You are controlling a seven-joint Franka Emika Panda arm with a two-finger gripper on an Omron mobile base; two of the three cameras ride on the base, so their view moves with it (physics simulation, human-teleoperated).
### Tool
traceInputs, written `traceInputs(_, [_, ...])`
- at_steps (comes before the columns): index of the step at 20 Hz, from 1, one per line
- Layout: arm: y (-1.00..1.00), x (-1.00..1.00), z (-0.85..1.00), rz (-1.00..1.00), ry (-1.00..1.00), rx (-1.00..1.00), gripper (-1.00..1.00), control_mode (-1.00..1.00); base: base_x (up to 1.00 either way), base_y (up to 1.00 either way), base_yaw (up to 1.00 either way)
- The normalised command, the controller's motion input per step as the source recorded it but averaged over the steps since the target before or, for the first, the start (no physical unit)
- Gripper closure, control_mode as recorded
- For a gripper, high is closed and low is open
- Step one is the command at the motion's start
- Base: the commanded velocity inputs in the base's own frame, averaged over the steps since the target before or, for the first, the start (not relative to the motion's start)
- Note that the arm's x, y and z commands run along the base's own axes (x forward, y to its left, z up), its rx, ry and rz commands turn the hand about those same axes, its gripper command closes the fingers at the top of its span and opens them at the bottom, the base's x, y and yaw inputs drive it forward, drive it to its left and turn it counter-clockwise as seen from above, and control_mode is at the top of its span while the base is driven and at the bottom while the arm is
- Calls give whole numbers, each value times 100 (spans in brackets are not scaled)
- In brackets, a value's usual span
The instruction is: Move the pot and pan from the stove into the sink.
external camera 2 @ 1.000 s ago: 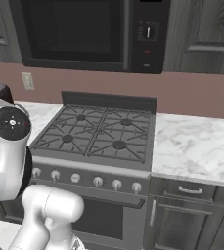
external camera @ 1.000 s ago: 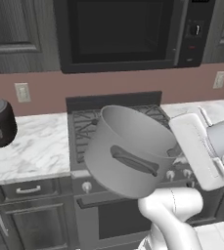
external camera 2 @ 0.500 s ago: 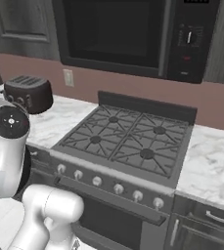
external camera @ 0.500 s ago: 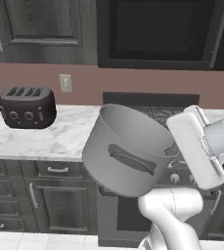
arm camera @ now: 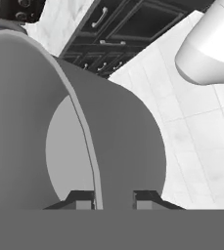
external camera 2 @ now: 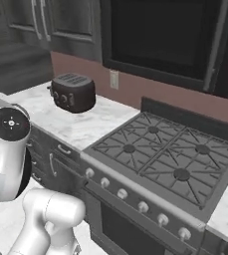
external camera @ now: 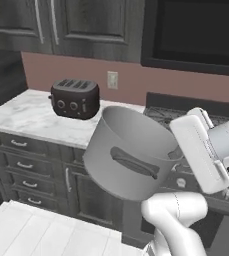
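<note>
Claw (arm camera: pixel 113 197) clamped on the rim of the pot (external camera: pixel 128 152), one finger inside the wall and one outside; we see the pot held tilted in the air before the dark cabinets. Beyond lie the marble counter (external camera: pixel 31 115), the toaster (external camera: pixel 75 97) and the bare stove (external camera 2: pixel 165 159).

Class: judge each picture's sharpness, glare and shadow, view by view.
Left base view: soft and slightly blurred, flat light, no glare on the pot. Right base view: equally soft, stove grates legible, faint shadows. Hand view: pot wall looms large and featureless; floor tiles crisp.
</note>
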Motion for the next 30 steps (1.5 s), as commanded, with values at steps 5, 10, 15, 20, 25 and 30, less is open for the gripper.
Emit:
traceInputs(5, [0,0,0,0,0,0,100,100,-14,0,48])
traceInputs(10, [0,0,0,0,0,0,100,100,-11,0,49])
traceInputs(15, [0,0,0,0,0,0,100,100,-13,0,48])
traceInputs(20, [0,0,0,0,0,0,100,100,-11,0,48])
traceInputs(25, [0,0,0,0,0,0,100,100,-11,2,48])
traceInputs(30, [0,0,0,0,0,0,100,100,-12,4,47])
